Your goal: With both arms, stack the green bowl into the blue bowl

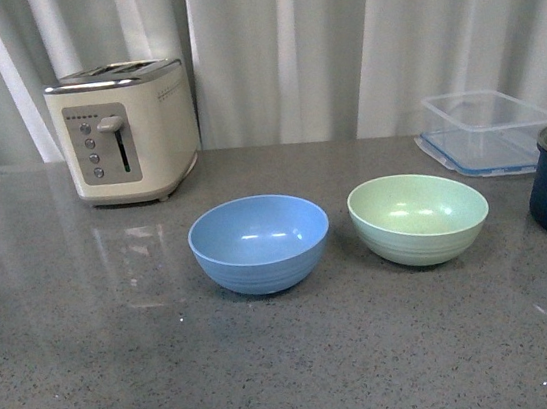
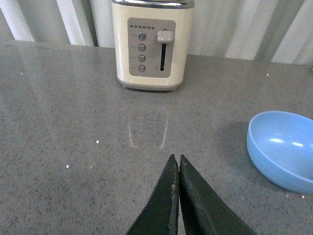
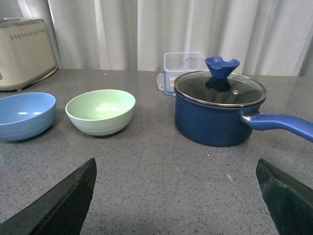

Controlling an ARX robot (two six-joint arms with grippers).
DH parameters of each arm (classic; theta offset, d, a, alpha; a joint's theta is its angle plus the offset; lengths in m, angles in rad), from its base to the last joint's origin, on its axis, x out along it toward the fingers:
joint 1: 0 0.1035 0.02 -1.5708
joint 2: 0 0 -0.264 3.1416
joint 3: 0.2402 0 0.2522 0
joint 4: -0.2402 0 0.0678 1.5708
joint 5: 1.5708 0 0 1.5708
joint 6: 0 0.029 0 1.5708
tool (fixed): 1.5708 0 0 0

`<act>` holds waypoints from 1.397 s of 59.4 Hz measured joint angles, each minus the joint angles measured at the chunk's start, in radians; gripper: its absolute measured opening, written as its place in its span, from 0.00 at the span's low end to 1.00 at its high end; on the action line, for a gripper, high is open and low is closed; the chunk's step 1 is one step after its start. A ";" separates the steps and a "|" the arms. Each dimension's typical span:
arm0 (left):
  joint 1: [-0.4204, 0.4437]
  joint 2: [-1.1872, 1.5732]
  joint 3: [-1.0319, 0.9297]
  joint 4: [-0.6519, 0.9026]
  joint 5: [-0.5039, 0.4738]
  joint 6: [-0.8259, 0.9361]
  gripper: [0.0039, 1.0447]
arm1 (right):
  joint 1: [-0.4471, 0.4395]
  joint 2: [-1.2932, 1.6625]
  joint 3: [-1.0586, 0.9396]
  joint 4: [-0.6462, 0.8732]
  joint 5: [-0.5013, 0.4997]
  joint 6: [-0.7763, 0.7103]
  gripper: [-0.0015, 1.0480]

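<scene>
The blue bowl [image 1: 259,243] sits upright and empty on the grey countertop [image 1: 126,385], with the green bowl [image 1: 418,217] upright and empty just to its right, a small gap between them. Only a small black piece of an arm shows in the front view, at the left edge. In the left wrist view my left gripper [image 2: 176,157] is shut and empty above bare counter, with the blue bowl [image 2: 283,149] off to one side. In the right wrist view my right gripper [image 3: 176,164] is open wide and empty, well short of the green bowl [image 3: 100,111] and the blue bowl [image 3: 24,115].
A cream toaster [image 1: 126,130] stands at the back left. A clear plastic container [image 1: 484,130] sits at the back right. A dark navy pot [image 3: 219,108] with a glass lid and a blue handle stands right of the green bowl. White curtains hang behind.
</scene>
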 joint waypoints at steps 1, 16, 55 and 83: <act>0.003 -0.011 -0.015 0.002 0.002 0.000 0.03 | 0.000 0.000 0.000 0.000 0.000 0.000 0.90; 0.071 -0.163 -0.169 0.007 0.086 0.001 0.03 | 0.000 0.000 0.000 0.000 0.000 0.000 0.90; 0.094 -0.517 -0.365 -0.141 0.092 0.001 0.03 | 0.000 0.000 0.000 0.000 0.000 0.000 0.90; 0.094 -0.795 -0.366 -0.389 0.094 0.001 0.03 | 0.000 0.000 0.000 0.000 0.000 0.000 0.90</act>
